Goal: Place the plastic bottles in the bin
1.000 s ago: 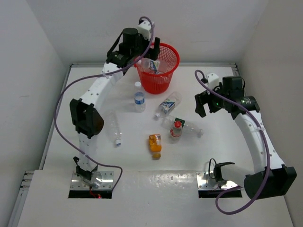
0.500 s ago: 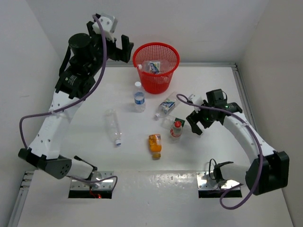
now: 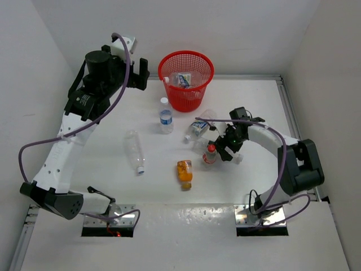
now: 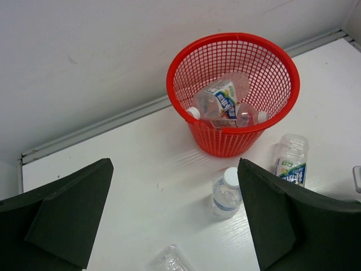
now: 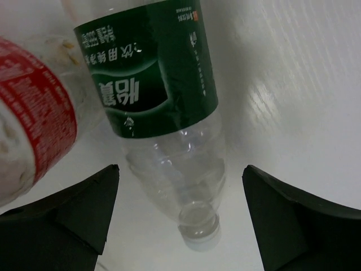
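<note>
Right tool (image 5: 180, 189), spread, straddles the lying green-labelled bottle (image 5: 158, 90); left tool (image 4: 174, 192), spread wide, hangs above the desk (image 4: 141, 175) near the bin (image 4: 225, 141) holding clear bottles (image 4: 223, 99)

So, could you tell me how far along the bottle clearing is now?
Done: a few bottles lie in the red bin. In hand: the right jaws stand open astride the green-labelled bottle, not gripping. Remaining: six on the table, including the orange bottle and the upright bottle; the left jaws are open and empty.
</note>
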`<state>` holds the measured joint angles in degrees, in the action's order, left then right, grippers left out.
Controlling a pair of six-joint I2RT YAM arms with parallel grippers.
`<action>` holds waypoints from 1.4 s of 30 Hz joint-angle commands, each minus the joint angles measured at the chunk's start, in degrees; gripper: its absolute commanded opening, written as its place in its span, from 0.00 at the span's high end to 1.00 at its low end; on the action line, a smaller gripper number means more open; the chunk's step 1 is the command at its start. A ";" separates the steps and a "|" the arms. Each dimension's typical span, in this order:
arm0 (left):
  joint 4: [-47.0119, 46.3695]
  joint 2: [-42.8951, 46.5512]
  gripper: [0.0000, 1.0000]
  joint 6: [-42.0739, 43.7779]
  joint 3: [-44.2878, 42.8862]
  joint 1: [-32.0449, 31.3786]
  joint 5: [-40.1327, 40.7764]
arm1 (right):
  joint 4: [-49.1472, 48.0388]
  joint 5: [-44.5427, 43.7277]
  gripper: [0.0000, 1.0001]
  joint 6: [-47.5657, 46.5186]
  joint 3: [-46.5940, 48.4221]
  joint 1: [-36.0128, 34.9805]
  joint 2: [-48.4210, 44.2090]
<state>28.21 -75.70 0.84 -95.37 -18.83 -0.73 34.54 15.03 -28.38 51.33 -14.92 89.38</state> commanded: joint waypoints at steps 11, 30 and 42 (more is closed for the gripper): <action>-2.71 3.02 0.00 -0.14 2.90 3.44 0.56 | -4.14 -0.26 0.61 -7.21 0.08 2.70 0.82; -7.02 3.89 0.00 -3.65 9.24 4.50 -1.90 | -11.57 -18.43 0.90 -1.21 37.86 -6.17 -5.21; -6.50 4.42 0.00 -3.13 12.05 5.56 0.38 | -28.02 -29.70 0.80 -21.18 56.43 -10.22 21.36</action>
<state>23.53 -72.27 -2.02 -83.66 -14.13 -1.37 15.42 -11.53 -42.09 104.88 -24.51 111.26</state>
